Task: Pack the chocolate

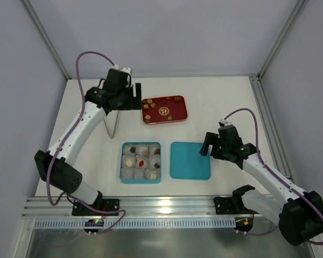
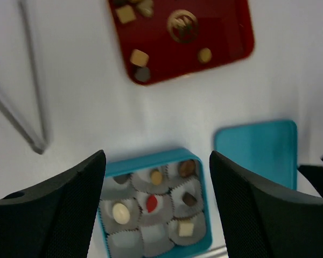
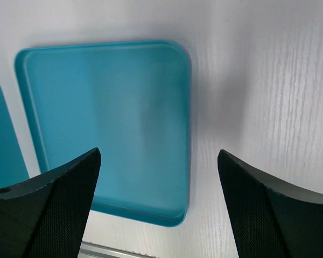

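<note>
Chocolate pieces (image 1: 152, 106) lie loose on the red tray (image 1: 178, 116) at the back; the left wrist view shows a tan square piece (image 2: 139, 56) and a dark one (image 2: 142, 73) there. A teal box (image 1: 123, 162) holds white paper cups, several with a piece in them, such as a red one (image 2: 152, 203) and a cream oval (image 2: 120, 213). Two cups in its near row hold nothing. My left gripper (image 1: 135, 98) is open and empty, high between the tray and the box (image 2: 151, 157). My right gripper (image 1: 206, 145) is open and empty above the right edge of the teal lid (image 3: 107, 118).
The teal lid (image 1: 189, 160) lies flat to the right of the box. Metal tongs (image 1: 112, 124) lie left of the tray, also in the left wrist view (image 2: 35, 102). An aluminium rail (image 1: 167, 203) runs along the near edge.
</note>
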Controlling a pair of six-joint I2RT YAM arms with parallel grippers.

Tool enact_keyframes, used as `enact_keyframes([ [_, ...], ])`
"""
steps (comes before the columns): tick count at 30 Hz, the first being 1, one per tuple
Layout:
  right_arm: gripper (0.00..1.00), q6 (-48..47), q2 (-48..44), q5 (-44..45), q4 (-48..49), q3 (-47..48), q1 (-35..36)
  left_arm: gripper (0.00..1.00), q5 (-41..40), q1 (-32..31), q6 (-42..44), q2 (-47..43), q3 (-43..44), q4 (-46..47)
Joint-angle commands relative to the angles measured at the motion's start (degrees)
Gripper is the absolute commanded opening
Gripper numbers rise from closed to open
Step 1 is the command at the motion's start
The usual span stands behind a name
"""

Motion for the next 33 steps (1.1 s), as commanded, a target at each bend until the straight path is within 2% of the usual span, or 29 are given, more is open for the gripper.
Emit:
enact_keyframes([
  [1, 0.89, 2.8, 1.8, 1.7, 2.3, -1.9, -1.4, 0.76, 6.1, -8.5, -5.1, -5.3, -5.4, 2.8],
  [7, 0.77, 7.3, 2.5, 3.0, 2.9, -4.8, -1.4, 0.76, 8.8, -21.0, -10.4, -10.5, -13.5, 9.6],
  [9, 0.68, 8.0, 2.9, 4.2, 2.7, -5.8, -1.4, 0.76, 10.0, -25.0, -11.5, -11.3, -16.0, 11.4],
  [12, 0.59, 8.4, 4.0, 4.3, 3.6, -6.9, -1.4, 0.75, 9.9, -29.2, -12.8, -11.6, -17.9, 13.4],
  [15, 0.54, 8.8, 5.8, 5.2, 4.2, -6.9, -0.8, 0.75, 10.1, -31.7, -13.6, -11.7, -19.6, 15.3],
  [16, 0.51, 8.8, 6.8, 5.5, 4.6, -6.9, -0.5, 0.75, 10.2, -32.0, -13.8, -11.7, -20.5, 16.2],
  [19, 0.48, 10.1, 8.9, 6.5, 5.7, -6.3, 1.4, 0.75, 10.7, -32.7, -14.4, -12.1, -22.3, 17.6],
  [22, 0.37, 10.3, 11.5, 8.3, 5.6, -5.5, 2.5, 0.75, 11.1, -32.9, -14.6, -12.6, -24.1, 18.6],
  [28, 0.26, 10.7, 13.9, 8.5, 7.0, -6.3, 3.2, 0.75, 11.4, -32.9, -14.5, -12.9, -26.7, 20.2],
  [32, 0.06, 9.6, 14.5, 9.2, 6.2, -5.4, 3.3, 0.76, 11.7, -32.9, -13.8, -11.4, -27.1, 21.2],
  [33, 0.04, 9.0, 14.2, 9.2, 5.6, -4.9, 3.2, 0.76, 11.4, -32.9, -13.2, -10.9, -26.9, 21.6],
])
